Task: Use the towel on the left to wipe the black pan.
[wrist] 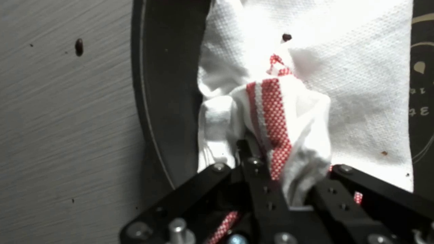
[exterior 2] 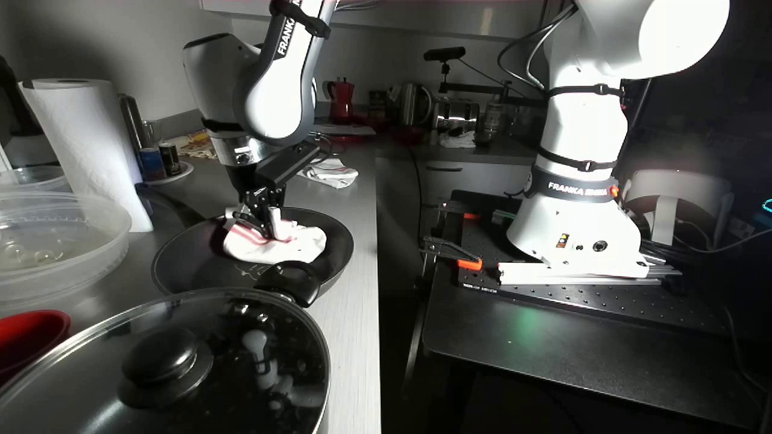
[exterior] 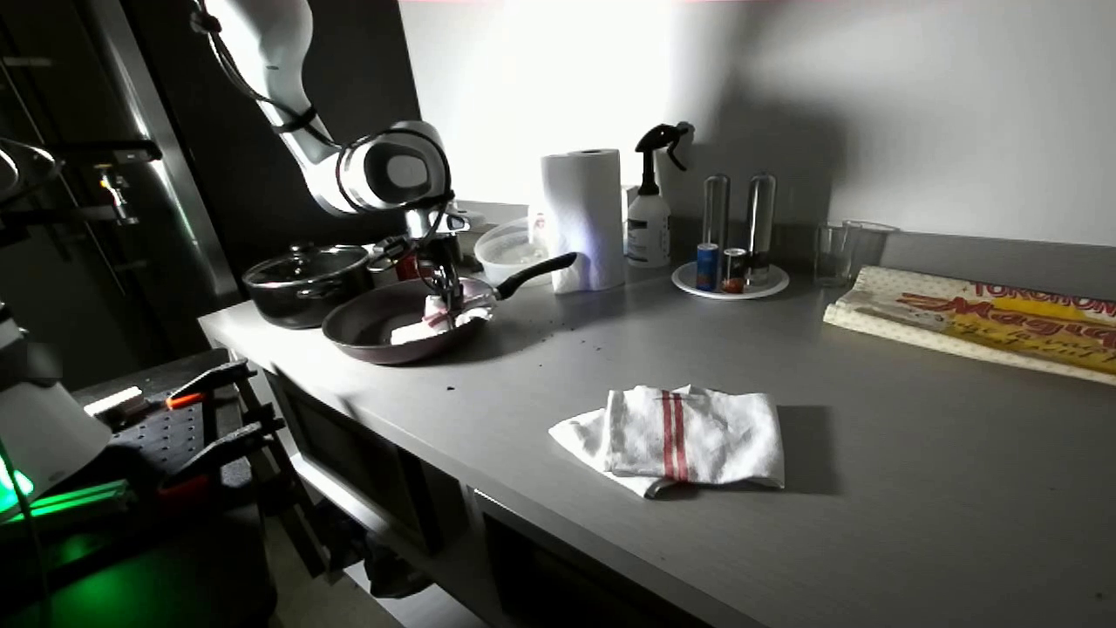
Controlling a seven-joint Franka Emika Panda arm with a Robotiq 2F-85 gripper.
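Observation:
A white towel with red stripes lies bunched in the black pan; it shows in both exterior views [exterior: 433,323] [exterior 2: 304,246] and in the wrist view [wrist: 369,112]. My gripper [exterior: 449,301] [exterior 2: 265,223] points down into the pan and is shut on a raised fold of this towel. In the wrist view the fold stands between the fingers [wrist: 284,162]; the right fingertip is hidden behind cloth. The black pan [exterior: 370,351] [exterior 2: 193,265] [wrist: 168,101] rests on the counter. A second folded white towel with red stripes [exterior: 724,436] [exterior 2: 338,176] lies apart on the counter.
A lidded black pot [exterior: 301,296] [exterior 2: 253,386] stands beside the pan. The pan's handle [exterior: 536,273] points toward the paper roll [exterior: 584,218]. A clear tub [exterior: 510,249], spray bottle [exterior: 648,227] and plate with cans [exterior: 750,292] stand near the wall. Dark specks [wrist: 79,47] dot the counter.

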